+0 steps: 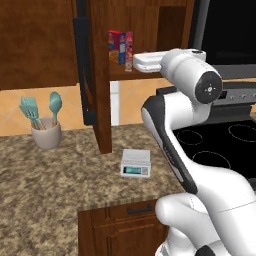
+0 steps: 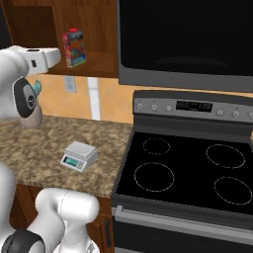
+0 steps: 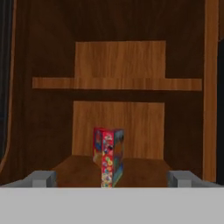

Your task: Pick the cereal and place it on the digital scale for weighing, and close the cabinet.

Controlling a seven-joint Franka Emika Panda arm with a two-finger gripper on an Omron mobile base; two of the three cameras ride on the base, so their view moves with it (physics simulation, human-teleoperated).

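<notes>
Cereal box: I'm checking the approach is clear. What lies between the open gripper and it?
Just bare cabinet shelf. In the hand view the cereal stands straight ahead of the gripper, unobstructed.

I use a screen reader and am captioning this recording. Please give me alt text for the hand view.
A small red cereal box stands upright on the bottom shelf of the open wooden cabinet, straight ahead of the open gripper, not yet grasped. A second shelf crosses the cabinet above it.

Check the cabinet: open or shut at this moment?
Open: the cabinet door stands swung outward, and the cereal on its shelf is exposed.
</notes>
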